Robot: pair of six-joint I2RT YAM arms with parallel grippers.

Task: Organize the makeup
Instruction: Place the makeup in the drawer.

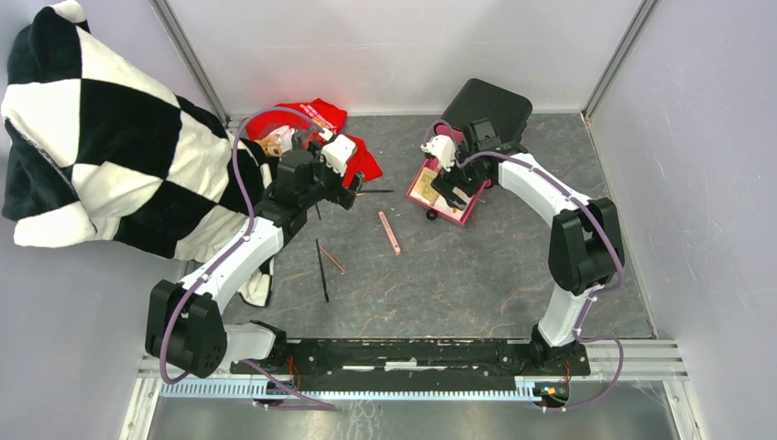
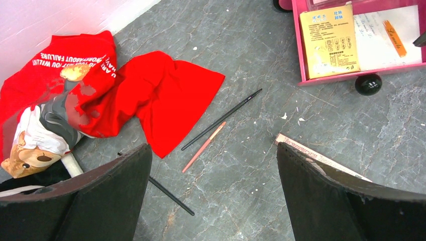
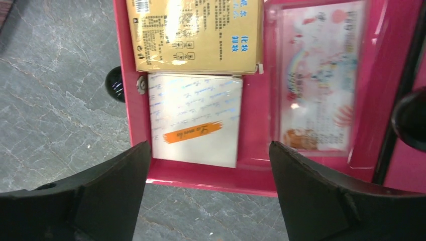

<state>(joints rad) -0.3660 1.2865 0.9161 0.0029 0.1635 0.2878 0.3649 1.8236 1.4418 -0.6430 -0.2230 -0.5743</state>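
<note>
White card point(image 3: 195, 120) lies in pink drawer point(image 3: 201, 178), directly under right gripper point(image 3: 209, 150).

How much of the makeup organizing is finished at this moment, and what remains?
Done: white card, yellow packet and patterned packet lie in the pink drawer. In hand: nothing; both arms' jaws are open and empty. Remaining: three black pencils, two thin pink pencils and the pink stick lie loose on the table.
</note>
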